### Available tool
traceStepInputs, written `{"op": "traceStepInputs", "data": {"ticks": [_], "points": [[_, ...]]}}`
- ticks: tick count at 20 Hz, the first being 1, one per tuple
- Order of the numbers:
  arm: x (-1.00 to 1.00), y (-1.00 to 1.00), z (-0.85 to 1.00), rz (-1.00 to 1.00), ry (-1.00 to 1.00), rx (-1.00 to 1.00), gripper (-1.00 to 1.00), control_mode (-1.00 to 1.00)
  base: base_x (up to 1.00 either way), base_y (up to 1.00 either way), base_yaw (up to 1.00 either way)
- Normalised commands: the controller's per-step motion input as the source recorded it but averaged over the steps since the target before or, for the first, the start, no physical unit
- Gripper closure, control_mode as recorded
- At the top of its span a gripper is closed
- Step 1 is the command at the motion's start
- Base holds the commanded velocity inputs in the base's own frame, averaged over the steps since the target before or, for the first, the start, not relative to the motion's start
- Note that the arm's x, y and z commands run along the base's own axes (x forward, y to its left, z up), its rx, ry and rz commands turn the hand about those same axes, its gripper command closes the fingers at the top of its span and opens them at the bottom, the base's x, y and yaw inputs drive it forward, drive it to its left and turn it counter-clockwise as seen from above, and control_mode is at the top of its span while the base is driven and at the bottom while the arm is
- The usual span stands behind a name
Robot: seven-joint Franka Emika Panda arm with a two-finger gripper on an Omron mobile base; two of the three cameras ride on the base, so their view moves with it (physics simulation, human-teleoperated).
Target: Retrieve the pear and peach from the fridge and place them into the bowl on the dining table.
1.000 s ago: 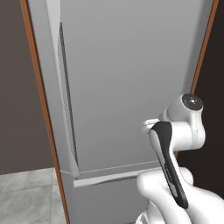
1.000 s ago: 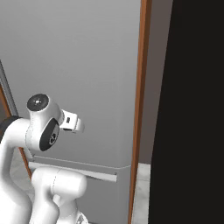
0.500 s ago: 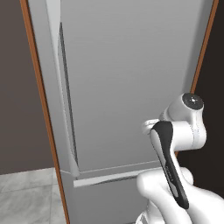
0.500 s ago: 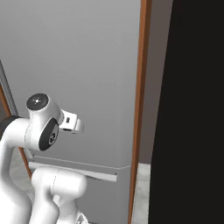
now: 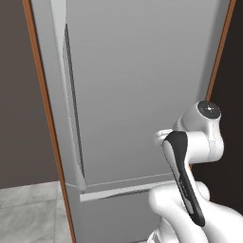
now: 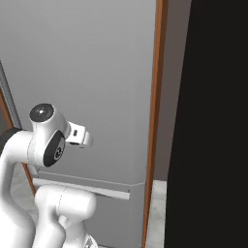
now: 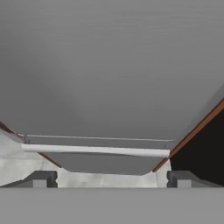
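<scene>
The fridge [image 5: 142, 85] handle [image 5: 71, 109] runs at nine o'clock in the left base view; the hand view adds the spread gripper [image 7: 111, 178] (holding nothing).

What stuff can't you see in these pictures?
- Inside of the fridge: hidden by its closed door in both base views, so any fruit there is unseen.
- Fridge top: cut off by the upper edge.
- Gripper: in the hand view its fingertips stand apart, open; lower parts cut off by the bottom edge.
</scene>
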Motion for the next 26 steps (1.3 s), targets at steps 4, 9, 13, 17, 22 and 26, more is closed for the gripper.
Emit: {"op": "traceStepInputs", "data": {"ticks": [4,9,13,17,22,26], "points": [[0.0,0.0,0.0,0.0,0.0,0.0,-1.0,1.0,-0.44,0.3,0.0],[0.0,0.0,0.0,0.0,0.0,0.0,-1.0,1.0,-0.37,0.43,0.0],[0.0,0.0,0.0,0.0,0.0,0.0,-1.0,1.0,-0.31,0.64,-0.02],[0.0,0.0,0.0,0.0,0.0,0.0,-1.0,1.0,-0.32,0.69,-0.03],[0.0,0.0,0.0,0.0,0.0,0.0,-1.0,1.0,-0.35,0.65,-0.03],[0.0,0.0,0.0,0.0,0.0,0.0,-1.0,1.0,-0.33,0.62,-0.03]]}}
